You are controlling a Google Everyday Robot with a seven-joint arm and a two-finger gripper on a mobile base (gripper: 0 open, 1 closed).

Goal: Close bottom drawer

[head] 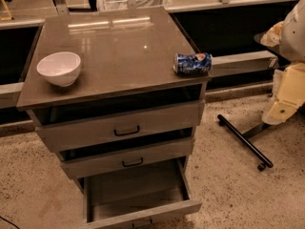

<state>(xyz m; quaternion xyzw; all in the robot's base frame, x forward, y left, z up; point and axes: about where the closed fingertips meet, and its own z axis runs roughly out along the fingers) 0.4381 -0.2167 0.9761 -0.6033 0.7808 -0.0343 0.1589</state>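
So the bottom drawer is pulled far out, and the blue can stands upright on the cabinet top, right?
No: the camera view shows the blue can lying on its side on the cabinet top. The bottom drawer is pulled far out. The gripper is off at the right edge.

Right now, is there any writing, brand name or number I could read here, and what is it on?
No text here can be read.
Blue can, lying on its side on the cabinet top: blue, white and red print, too blurred to read.
White bowl: no marks.
Bottom drawer, pulled out: no label on its front.
Tool, cream-coloured, at the right edge beside the cabinet: no legible label.
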